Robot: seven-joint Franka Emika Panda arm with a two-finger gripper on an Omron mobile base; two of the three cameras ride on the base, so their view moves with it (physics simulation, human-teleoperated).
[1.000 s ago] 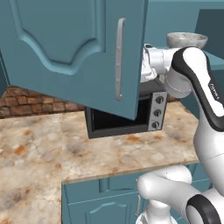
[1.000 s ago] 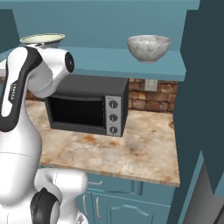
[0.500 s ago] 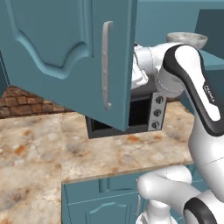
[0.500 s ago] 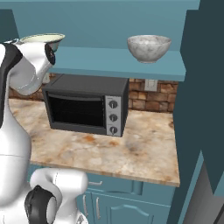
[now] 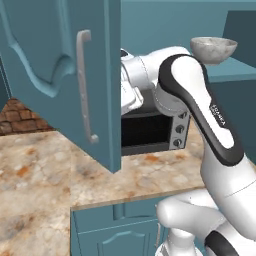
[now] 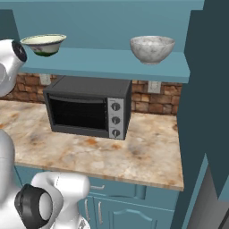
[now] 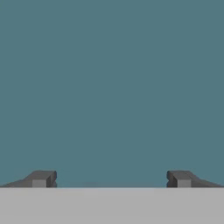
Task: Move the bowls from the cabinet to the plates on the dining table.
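The cabinet door (image 5: pixel 65 85) is swinging wider, pushed from behind by the gripper (image 7: pixel 111 179), whose fingers are standing apart and empty against it. Both bowls, yellow-green (image 6: pixel 43 44) and marbled (image 6: pixel 152 48), are sitting exposed on the shelf (image 6: pixel 112 62) behind the fingers.

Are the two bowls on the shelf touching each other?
Apart. The right base view shows the yellow-green bowl and the marbled bowl at opposite ends of the shelf, with bare teal shelf between them.
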